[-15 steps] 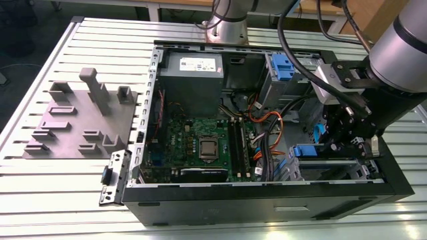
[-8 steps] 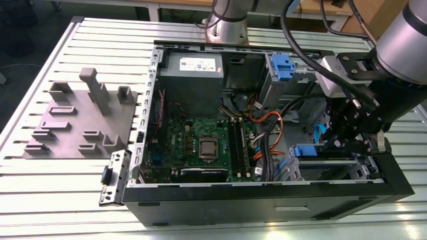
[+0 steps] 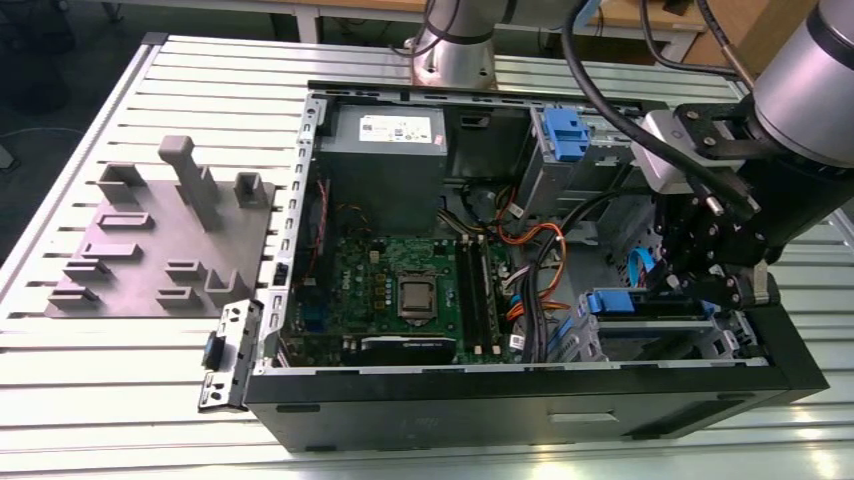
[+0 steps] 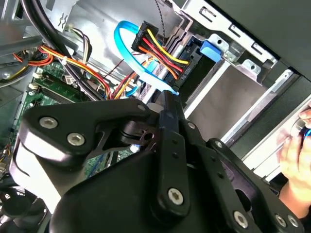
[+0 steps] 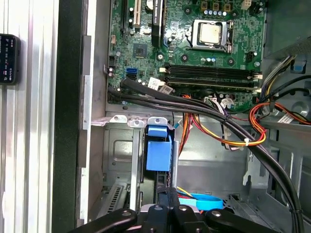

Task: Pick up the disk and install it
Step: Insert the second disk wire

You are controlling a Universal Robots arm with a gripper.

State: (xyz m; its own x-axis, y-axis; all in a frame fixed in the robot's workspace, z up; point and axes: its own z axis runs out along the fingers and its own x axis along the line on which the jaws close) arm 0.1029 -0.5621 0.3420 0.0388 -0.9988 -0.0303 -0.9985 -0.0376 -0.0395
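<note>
**Now at the drive bay, lower right of the case**

You have the gripper (image 3: 727, 290) low inside the computer case (image 3: 534, 400), just above the disk (image 3: 627, 303), whose blue bracket sits in the metal bay (image 3: 654, 335). Its fingers are nearly closed.

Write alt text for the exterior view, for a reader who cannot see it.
The robot arm's black gripper reaches into an open computer case at the exterior view's right, above a drive bay with a blue bracket. The motherboard and power supply are exposed. A grey fixture plate lies on the slatted table.
</note>
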